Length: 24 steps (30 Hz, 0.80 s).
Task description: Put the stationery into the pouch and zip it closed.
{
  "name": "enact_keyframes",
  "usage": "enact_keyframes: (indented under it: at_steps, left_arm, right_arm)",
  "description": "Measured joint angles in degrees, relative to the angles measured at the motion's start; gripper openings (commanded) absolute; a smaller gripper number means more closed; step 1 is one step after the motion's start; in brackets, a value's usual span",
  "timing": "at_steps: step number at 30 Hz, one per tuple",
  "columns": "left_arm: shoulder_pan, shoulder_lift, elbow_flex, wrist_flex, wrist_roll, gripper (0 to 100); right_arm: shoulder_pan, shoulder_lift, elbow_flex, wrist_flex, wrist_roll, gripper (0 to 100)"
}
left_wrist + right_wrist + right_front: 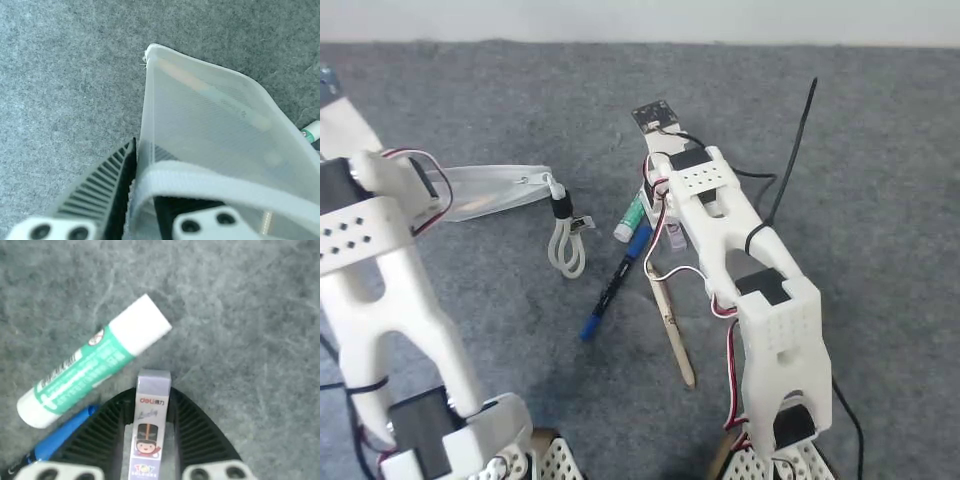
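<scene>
Right gripper point(150, 396): your jaws clamp the eraser point(149, 432) mid-desk (glue stick point(90, 371) just beside it) | left gripper point(144, 170): closed on pouch point(210, 120) rim, pouch toward desk's point(880, 130) left edge | pen point(616, 280) by the glue stick.

Grey, felt-like table point(880, 150). Lying on it near the middle: green-and-white glue stick point(631, 217), with a blue pen point(615, 285) just beside its end, and next to that a pale wooden strip point(672, 322), possibly a ruler. Apart from these, white cord loop point(566, 250) at the end of the clear pouch point(495, 192).
</scene>
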State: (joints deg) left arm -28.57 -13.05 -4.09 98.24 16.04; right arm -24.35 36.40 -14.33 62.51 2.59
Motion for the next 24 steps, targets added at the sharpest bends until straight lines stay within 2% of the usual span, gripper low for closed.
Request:
enact_keyframes:
  at_steps: [12, 24]
  left_arm:
    - [-0.1, 0.0, 1.2, 0.0, 0.0, 1]
    - [-0.1, 0.0, 2.2, 0.0, 0.0, 1]
  right_arm:
    - [0.0, -8.4, -0.3, 11.0, 0.2, 0.6]
    - [-4.0, -24.4, -0.3, 23.6, 0.2, 0.6]
